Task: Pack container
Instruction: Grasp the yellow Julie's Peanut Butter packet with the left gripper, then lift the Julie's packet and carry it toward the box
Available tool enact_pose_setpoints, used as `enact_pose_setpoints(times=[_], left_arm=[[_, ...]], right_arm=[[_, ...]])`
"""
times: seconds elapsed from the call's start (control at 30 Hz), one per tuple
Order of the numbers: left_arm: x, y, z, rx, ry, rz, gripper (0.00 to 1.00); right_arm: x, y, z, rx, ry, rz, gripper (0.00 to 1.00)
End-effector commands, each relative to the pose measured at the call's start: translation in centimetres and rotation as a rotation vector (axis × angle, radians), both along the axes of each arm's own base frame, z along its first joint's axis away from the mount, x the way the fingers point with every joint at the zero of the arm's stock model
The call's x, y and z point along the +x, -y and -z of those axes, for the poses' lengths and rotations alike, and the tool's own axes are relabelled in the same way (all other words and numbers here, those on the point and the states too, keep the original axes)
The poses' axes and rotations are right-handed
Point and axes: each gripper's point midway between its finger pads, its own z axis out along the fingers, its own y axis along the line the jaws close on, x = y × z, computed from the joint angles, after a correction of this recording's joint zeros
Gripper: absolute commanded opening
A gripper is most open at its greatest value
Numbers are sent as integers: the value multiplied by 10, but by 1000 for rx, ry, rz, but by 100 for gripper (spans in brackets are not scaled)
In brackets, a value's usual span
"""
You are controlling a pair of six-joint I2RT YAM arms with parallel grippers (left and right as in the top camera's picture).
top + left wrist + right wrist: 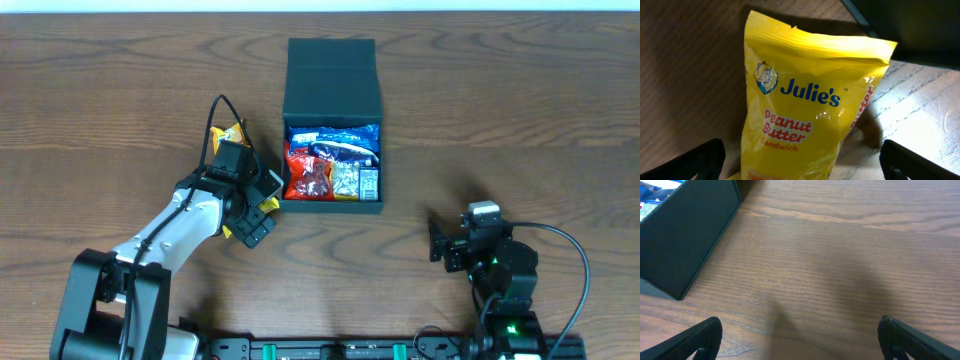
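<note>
- container (332, 208): dark box at mid table (520, 120), flap lid open toward the far side; i see a red packet (308, 172) and a blue packet (345, 138) inside.
- yellow julie's packet (805, 100): lying on the table, just left of the container.
- left gripper (802, 161): jaws wide apart, either side of the yellow julie's packet's near end, not clamped.
- right gripper (800, 340): jaws wide apart over the table, right of the container, holding nothing.

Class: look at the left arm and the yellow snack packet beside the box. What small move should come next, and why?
Probably lower the left gripper and close on the yellow packet. Its jaws stand open with the packet just ahead between them, on the table outside the container, which is open and already holds other snacks.
</note>
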Motion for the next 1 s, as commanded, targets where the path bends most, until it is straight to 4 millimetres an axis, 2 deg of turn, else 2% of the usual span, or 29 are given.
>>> enact_pose_setpoints(times=[0.0, 0.13, 0.2, 0.3, 0.47, 0.63, 0.83, 0.97], left_arm=[[-2, -7, 4, 22, -5, -20, 93], [0, -8, 8, 26, 9, -21, 91], [1, -8, 8, 27, 12, -22, 86], [1, -11, 9, 43, 16, -25, 73], [-10, -18, 17, 69, -3, -28, 66], [-19, -20, 24, 74, -23, -28, 44], [-14, -19, 23, 68, -4, -29, 42], [-14, -18, 23, 64, -3, -43, 33]], right_arm=[[0, 2, 1, 3, 0, 12, 99], [0, 2, 1, 3, 0, 11, 99], [0, 2, 1, 3, 0, 11, 99], [0, 2, 1, 3, 0, 11, 99], [0, 2, 1, 3, 0, 12, 99], [0, 2, 1, 3, 0, 11, 99], [0, 2, 1, 3, 0, 12, 99], [0, 2, 1, 3, 0, 11, 99]])
